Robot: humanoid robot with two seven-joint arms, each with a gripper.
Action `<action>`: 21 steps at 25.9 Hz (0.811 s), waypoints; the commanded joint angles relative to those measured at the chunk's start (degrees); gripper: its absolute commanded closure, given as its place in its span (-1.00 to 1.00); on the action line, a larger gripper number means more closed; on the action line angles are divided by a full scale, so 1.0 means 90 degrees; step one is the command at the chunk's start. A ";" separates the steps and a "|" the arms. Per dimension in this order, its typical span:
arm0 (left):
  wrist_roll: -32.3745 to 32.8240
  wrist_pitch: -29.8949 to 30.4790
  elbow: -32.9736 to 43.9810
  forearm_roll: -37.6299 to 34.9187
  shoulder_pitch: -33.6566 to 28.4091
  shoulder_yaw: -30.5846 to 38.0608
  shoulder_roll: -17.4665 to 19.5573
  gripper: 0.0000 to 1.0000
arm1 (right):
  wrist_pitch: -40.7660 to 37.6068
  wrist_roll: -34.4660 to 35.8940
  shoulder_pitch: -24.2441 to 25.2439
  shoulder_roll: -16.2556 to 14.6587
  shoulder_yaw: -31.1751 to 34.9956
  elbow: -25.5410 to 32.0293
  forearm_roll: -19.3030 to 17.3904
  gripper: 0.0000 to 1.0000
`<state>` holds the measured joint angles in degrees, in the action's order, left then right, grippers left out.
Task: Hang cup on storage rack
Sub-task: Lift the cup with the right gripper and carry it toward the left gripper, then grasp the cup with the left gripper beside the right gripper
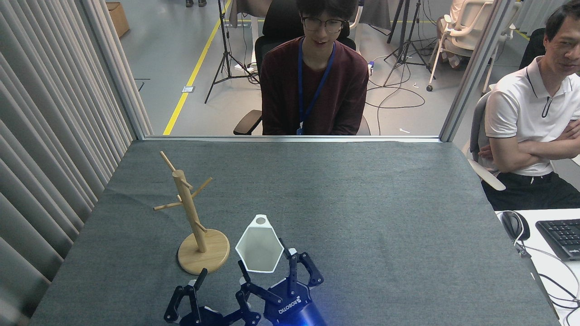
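Grey felt tabletop (362, 203): right gripper (267, 274) clasps the faceted white cup (259, 248) near the wooden mug tree (192, 217), left gripper (217, 290) spread empty, hanging not yet done.

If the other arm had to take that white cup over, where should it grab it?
Probably by the faceted body below the rim, coming from the left side. The cup is tilted with its mouth toward the camera, and the right gripper holds its lower part. The holed tab at the top must stay clear for a peg of the storage rack. The left gripper waits open nearby.
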<state>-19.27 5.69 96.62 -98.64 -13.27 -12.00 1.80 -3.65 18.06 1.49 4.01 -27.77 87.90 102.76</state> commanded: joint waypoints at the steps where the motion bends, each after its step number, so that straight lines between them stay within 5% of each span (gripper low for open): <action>1: -0.0017 0.0002 -0.0013 0.0003 -0.0001 -0.0005 -0.0005 -0.99 | 0.0093 0.0025 0.0137 0.0072 -0.0274 -0.0001 0.0125 -0.13; 21: -0.0085 0.0002 0.0065 0.0003 0.0009 0.0005 0.0005 -0.99 | 0.0386 0.0122 0.0254 0.0131 -0.0645 -0.0030 0.0262 -0.11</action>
<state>-19.99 5.65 97.11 -98.61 -13.19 -11.95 1.85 -0.44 19.09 4.29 5.08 -34.23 87.61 105.20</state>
